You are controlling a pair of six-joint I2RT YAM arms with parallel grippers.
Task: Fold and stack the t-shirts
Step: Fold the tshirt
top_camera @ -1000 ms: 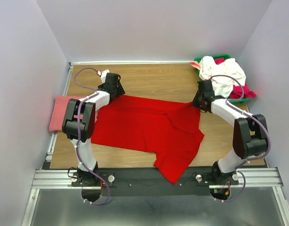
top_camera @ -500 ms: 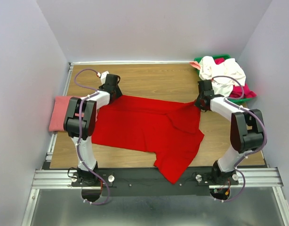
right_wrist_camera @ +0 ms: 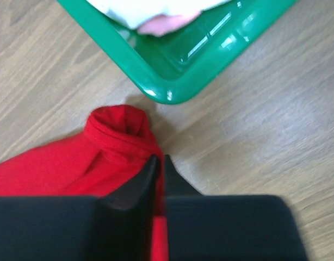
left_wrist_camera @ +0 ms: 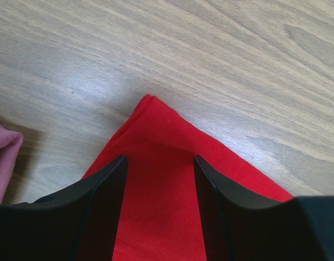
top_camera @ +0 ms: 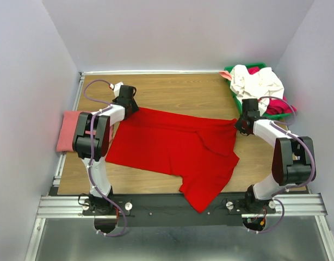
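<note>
Now: right gripper [right_wrist_camera: 160, 159] clenched on a bunched edge of the red t-shirt [top_camera: 172, 147], beside the green tray [right_wrist_camera: 150, 81]. Left gripper [left_wrist_camera: 160, 160] parted, straddling the far-left corner. Shirt spread across worktop [top_camera: 178, 92]. Cloth light and limp, likely to sag; hold it at the corners.

The spread t-shirt [top_camera: 172, 147] lies flat across the middle of the table [top_camera: 178, 89], from centre left of the frame to lower centre, where one end reaches over the near rail. The left gripper [top_camera: 130, 106] sits over its upper-left corner, and the right gripper [top_camera: 241, 124] is at its upper-right corner, just before the tray [top_camera: 230, 70]. The tray stands in the upper right of the frame, with a heap of t-shirts [top_camera: 257, 81] in it. A folded t-shirt [top_camera: 69, 130] lies at the table's left edge, near the spread t-shirt's left side but apart from it
</note>
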